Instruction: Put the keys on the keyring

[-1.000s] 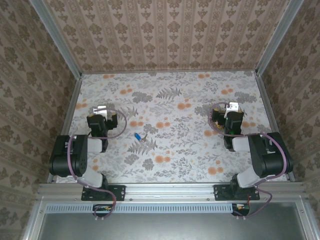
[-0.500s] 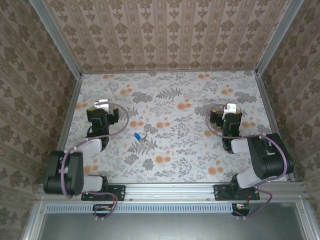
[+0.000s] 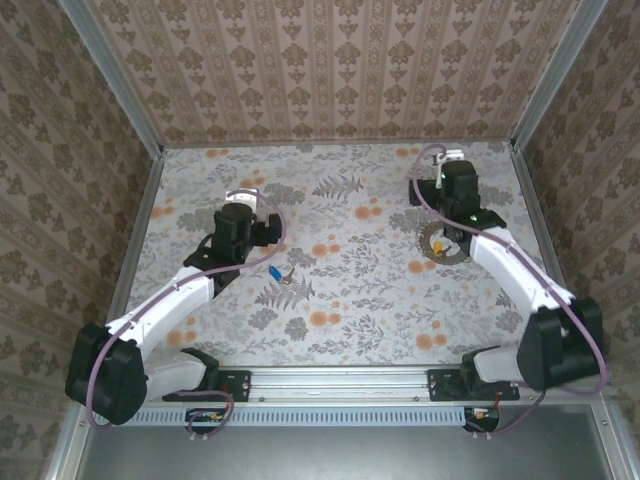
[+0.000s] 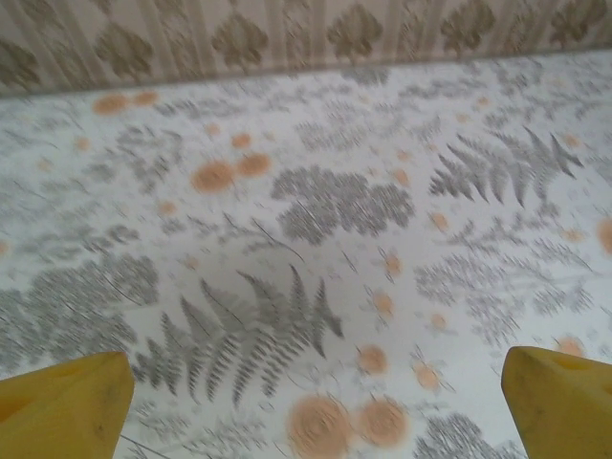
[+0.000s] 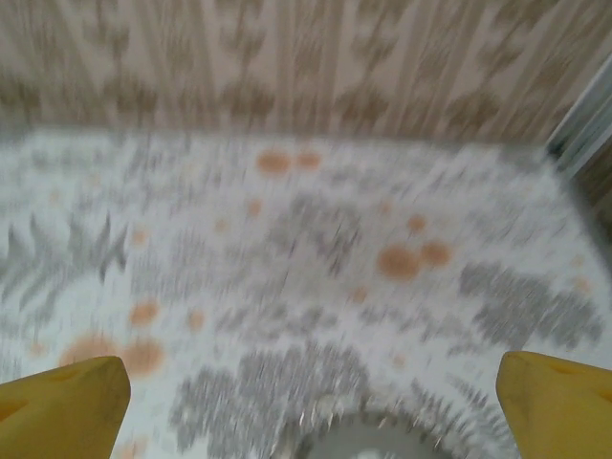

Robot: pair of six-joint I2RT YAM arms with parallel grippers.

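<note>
A tiny blue-headed key (image 3: 273, 271) lies on the flowered table, with small silvery pieces (image 3: 290, 281) just to its right that look like more keys. A round plate with a wide grey-brown patterned rim lies on the table with a small yellow-orange piece on it. Its blurred rim (image 5: 330, 417) shows at the bottom of the right wrist view. My left gripper (image 3: 240, 203) (image 4: 316, 411) is open over bare table, up and to the left of the blue key. My right gripper (image 3: 445, 162) (image 5: 311, 411) is open, beyond the plate near the back wall. Both views show wide-set yellow fingertips (image 4: 62, 406) (image 5: 559, 402).
Patterned walls enclose the table (image 3: 340, 330) at the back and on both sides, and a metal rail (image 3: 340, 380) runs along the near edge. Purple cables loop along both arms. The right wrist view is motion-blurred.
Both arms have stretched out from their folded pose. The left gripper moved right, toward the blue key. The right gripper swung to the far back, uncovering the round plate.
</note>
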